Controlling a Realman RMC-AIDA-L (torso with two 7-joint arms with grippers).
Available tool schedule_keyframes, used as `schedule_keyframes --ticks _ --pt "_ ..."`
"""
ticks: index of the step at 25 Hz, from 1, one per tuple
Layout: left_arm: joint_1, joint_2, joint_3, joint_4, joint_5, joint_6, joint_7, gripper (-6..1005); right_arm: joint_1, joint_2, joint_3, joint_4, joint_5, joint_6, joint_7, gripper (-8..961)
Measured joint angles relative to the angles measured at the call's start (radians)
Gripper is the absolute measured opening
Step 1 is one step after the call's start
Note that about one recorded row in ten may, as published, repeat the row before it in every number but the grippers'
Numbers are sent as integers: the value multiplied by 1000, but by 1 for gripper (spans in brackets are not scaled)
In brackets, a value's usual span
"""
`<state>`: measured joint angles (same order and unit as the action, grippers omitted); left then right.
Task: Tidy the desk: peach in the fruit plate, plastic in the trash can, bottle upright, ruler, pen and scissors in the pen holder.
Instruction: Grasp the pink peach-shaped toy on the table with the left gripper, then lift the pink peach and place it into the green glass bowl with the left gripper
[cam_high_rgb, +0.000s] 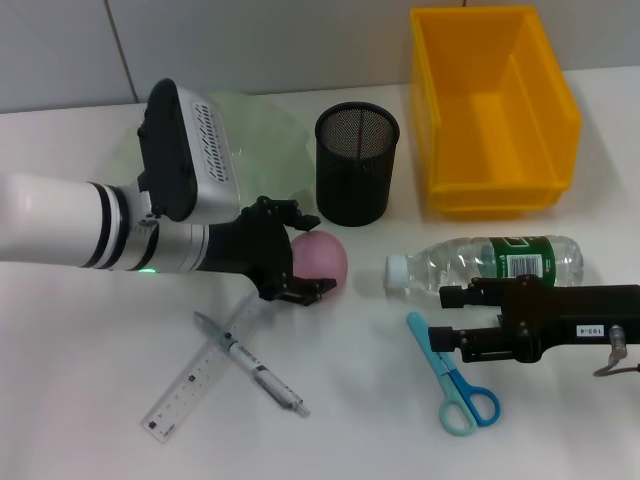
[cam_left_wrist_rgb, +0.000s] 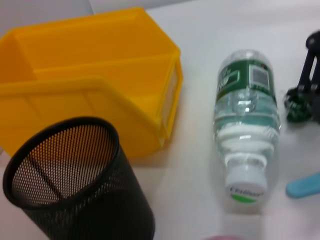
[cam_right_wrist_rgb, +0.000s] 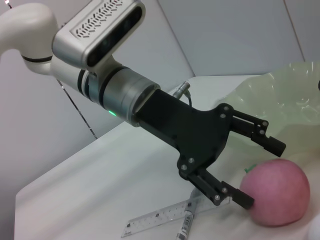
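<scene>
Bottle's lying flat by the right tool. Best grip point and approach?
Grip the bottle across its labelled mid-body, coming from above with the right tool. It lies on its side, cap toward the peach, so the round body offers parallel sides; the neck is narrower.

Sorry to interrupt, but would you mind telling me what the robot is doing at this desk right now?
It is tidying the desk. The left gripper is open around the peach, which sits on the desk beside the fruit plate. The right gripper hovers between the lying bottle and the scissors. The ruler and pen lie crossed on the desk; the pen holder and trash can look empty.
</scene>
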<state>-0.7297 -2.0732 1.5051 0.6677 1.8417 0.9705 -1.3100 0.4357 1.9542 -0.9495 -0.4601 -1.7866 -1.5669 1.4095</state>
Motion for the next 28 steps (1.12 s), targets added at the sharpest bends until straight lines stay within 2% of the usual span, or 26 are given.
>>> schedule_keyframes --ticks 13,18,24,26,28 --pt "-1 -1 16 -7 27 -19 -7 770 2 -3 13 0 -3 -1 0 783" --pt "5 1 8 0 23 -1 -5 585 1 -3 13 0 -3 -1 0 783" --pt "19 4 -2 5 -9 8 -10 410 1 -2 14 0 -4 -1 0 782" --pt "23 4 -10 6 -17 19 -11 387 1 -2 14 0 -4 1 0 782" --pt "30 6 -55 7 -34 61 -11 364 1 -2 14 0 -4 6 0 782"
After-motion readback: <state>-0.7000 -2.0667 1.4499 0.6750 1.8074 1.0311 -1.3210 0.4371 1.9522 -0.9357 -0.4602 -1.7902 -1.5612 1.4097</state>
